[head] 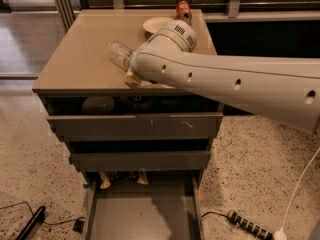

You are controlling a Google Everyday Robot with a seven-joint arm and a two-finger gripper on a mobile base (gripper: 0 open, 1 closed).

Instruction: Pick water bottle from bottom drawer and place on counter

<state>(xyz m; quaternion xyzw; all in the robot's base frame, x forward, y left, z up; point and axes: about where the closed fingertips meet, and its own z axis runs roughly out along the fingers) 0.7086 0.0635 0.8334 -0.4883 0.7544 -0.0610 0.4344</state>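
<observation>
**A:** where's the water bottle at?

**B:** over the worktop, on its side, poking out toward 10 o'clock from the arm's wrist. End effector sits right at the bottle's 4 o'clock end, mostly hidden under the wrist, so can't tell if it's grasping or released.

**A:** and the bottom drawer?

**B:** pulled open at 6 o'clock, grey inside showing.

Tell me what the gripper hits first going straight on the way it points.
The small clear plastic water bottle, right at the gripper tip over the glossy beige counter; whether they already touch cannot be seen.
</observation>
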